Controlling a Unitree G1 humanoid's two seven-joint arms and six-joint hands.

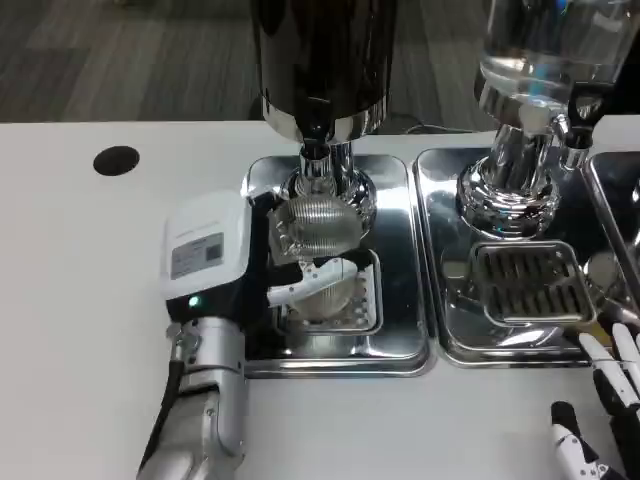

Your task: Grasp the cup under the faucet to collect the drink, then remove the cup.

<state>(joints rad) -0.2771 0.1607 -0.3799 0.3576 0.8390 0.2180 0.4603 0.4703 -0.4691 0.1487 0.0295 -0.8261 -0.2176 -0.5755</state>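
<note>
The left hand (235,250) is wrapped around the cup (318,238), a clear ribbed cup held over the drip grate (330,312) of the left tray (400,260), with its white-and-black fingers (305,285) curled round the cup's near side. The cup sits at about the middle of the picture, directly beneath the dark dispenser (322,60) and its faucet (315,165). The cup looks tipped rather than upright, though the glare off the chrome makes its exact tilt hard to judge, and I cannot tell whether any drink is in it.

The right hand (605,410) waits at about four o'clock, at the near right corner of the counter (80,300), fingers apart and holding nothing. Just above it, at three o'clock, is the second tray (440,300) with its own grate (528,285) under the clear dispenser (550,60).

The step in hand appears to be setting the cup down under the faucet, so the job now is steadiness. The cup's mouth should be centred under the faucet and facing up; if it really is tilted, levelling it first would save a spill onto the grate. The grip should be firm enough to bear the cup's weight but not so tight that a thin ribbed wall buckles. When removing it, draw it toward six o'clock, level and slow, clear of the faucet and the tray's raised rim.
</note>
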